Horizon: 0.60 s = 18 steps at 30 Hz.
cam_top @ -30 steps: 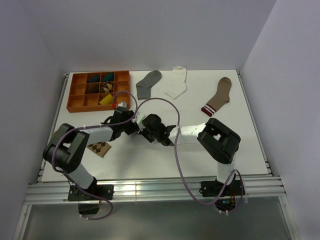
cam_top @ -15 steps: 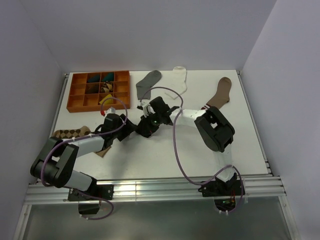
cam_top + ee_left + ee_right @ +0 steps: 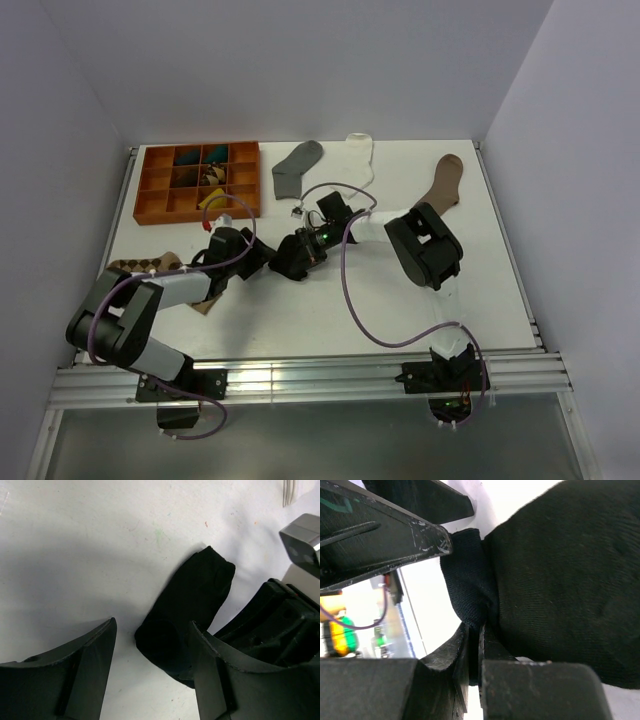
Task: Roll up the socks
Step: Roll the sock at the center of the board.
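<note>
Nearest: diamond-patterned sock flat on the table, partly hidden by the left forearm.

Mid-table, slightly left of centre: both grippers nose to nose over the black sock.
- Left gripper: jaws spread wide. The sock's near end lies between the fingers, fabric against one, clear gap to the other. Nothing clamped.
- Right gripper: jaws pressed nearly together, pinching a fold at the sock's edge. The rest of the sock bunches up beyond the tips. A left finger sits just beside that pinched fold.
- From the top camera the black sock shows as a dark bunch between the two grippers.

Further back, left: orange tray, divided into compartments.
- Yellow piece in a front-row cell.
- Tan-brown patterned piece in the cell behind it.
- Dark teal items in two back-row cells, can't tell what they are.

Far row:
- Grey sock just right of the tray, flat and unrolled.
- White sock beside it, also flat and unrolled.
- Brown sock far right, near end hidden behind the right arm's elbow.
</note>
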Each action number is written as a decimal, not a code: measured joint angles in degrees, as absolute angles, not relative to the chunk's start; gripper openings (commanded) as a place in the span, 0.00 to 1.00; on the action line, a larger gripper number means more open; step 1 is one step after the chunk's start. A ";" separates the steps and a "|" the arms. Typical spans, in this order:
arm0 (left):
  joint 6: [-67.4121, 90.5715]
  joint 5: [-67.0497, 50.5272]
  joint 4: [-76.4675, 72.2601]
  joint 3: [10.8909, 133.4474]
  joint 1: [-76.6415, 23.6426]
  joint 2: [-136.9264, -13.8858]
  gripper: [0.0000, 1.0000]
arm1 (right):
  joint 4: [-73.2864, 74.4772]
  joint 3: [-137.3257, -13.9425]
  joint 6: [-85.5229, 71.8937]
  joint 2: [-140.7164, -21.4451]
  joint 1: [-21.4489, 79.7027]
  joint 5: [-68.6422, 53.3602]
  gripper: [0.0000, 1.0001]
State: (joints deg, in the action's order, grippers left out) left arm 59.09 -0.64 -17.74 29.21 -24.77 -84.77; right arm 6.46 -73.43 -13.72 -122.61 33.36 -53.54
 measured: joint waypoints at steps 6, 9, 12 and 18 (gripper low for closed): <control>59.83 -1.93 -20.29 29.21 -24.77 -86.50 0.60 | 6.59 -73.45 -16.16 -123.50 32.51 -55.70 0.02; 60.27 -2.57 -21.39 29.23 -24.77 -87.24 0.58 | 6.63 -73.63 -16.86 -123.81 32.18 -56.01 0.02; 60.77 -3.20 -22.50 29.23 -24.80 -88.12 0.56 | 7.22 -74.24 -17.19 -124.31 31.99 -56.53 0.02; 61.21 -3.42 -23.94 29.23 -25.36 -89.14 0.54 | 8.29 -75.11 -17.82 -124.92 31.88 -56.75 0.02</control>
